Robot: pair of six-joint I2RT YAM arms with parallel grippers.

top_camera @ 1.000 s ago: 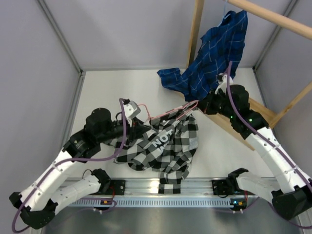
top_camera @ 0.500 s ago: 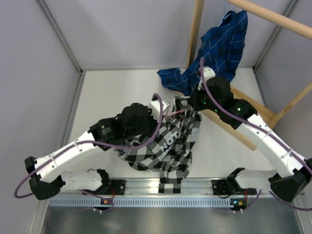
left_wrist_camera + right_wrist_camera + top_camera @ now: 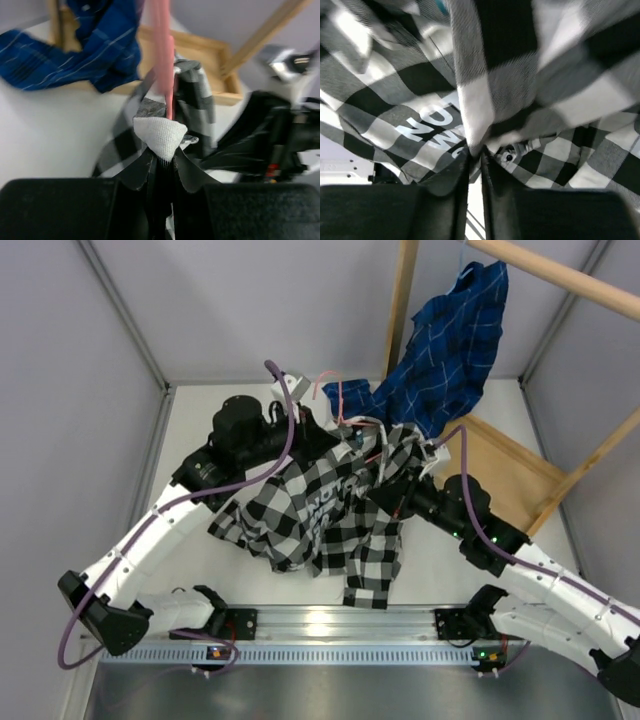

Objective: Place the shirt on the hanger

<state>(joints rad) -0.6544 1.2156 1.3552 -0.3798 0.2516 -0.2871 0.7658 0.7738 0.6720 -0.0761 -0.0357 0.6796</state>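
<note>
The black-and-white checked shirt (image 3: 320, 515) hangs bunched between both arms, and its white lettering (image 3: 325, 502) faces up. The pink wire hanger (image 3: 340, 400) pokes out at the shirt's top, near the back of the table. My left gripper (image 3: 318, 425) is shut there. In the left wrist view, the left gripper (image 3: 160, 150) pinches a white fold of the shirt (image 3: 197, 95), with the hanger (image 3: 164, 55) rising straight from the pinch. My right gripper (image 3: 385, 490) is tucked into the shirt's right side. In the right wrist view, the right gripper (image 3: 475, 155) is shut on an edge of the shirt (image 3: 420, 80).
A blue plaid shirt (image 3: 440, 340) hangs from a wooden rod (image 3: 560, 275) at the back right, and its tail lies on the table. The rod's wooden base frame (image 3: 500, 470) lies just behind the right arm. Grey walls close in the sides, and a metal rail (image 3: 330, 620) runs along the front.
The left arm has swung back and to the right, carrying the hanger and shirt top upward. The right arm left the blue shirt's side, came forward under the checked shirt and pinched its edge.
</note>
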